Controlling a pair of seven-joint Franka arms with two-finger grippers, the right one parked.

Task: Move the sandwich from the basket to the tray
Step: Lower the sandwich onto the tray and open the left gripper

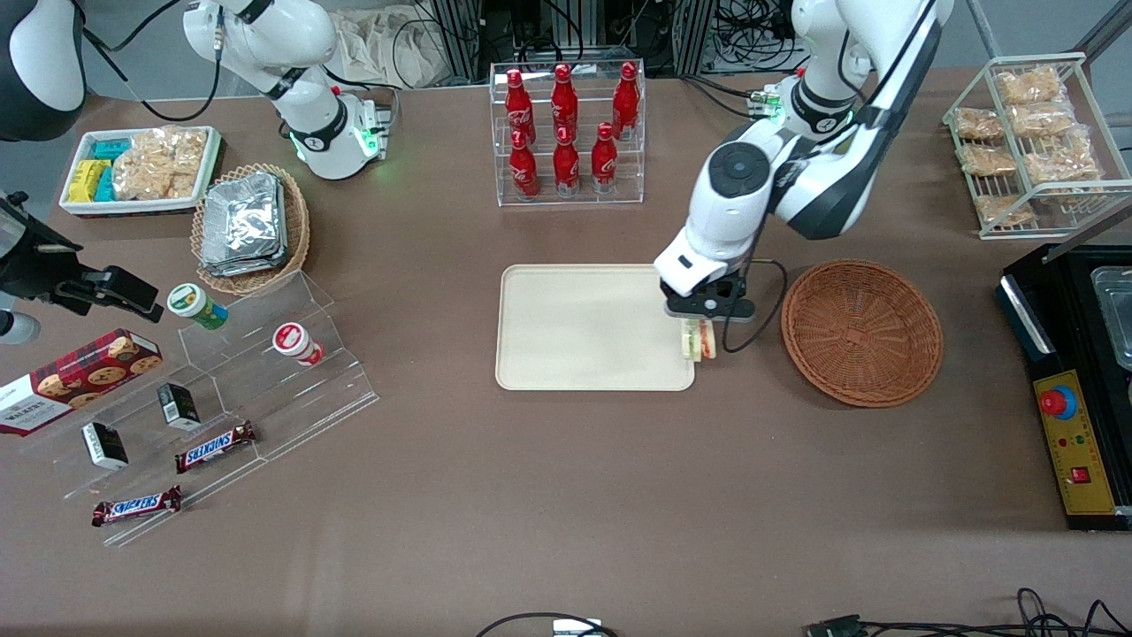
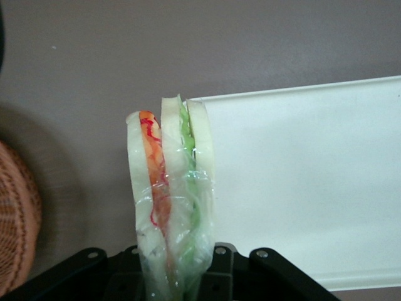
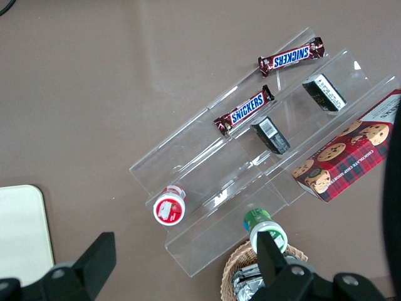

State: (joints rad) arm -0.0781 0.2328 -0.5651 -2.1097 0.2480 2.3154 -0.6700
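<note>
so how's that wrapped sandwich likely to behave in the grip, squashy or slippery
Probably squashy: the sandwich is soft pale bread in layers, pinched narrower where the gripper holds it at the tray edge. Likely a bit slippery, since its clear wrap looks glossy and crinkled. Set down on its thin edge, it may well tip over.

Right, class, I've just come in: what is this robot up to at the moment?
The left arm's pincer is shut on the sandwich, holding it at the edge of the cream tray that faces the brown wicker basket. The basket has nothing in it, and the sandwich has not yet been let go onto the tray.
</note>
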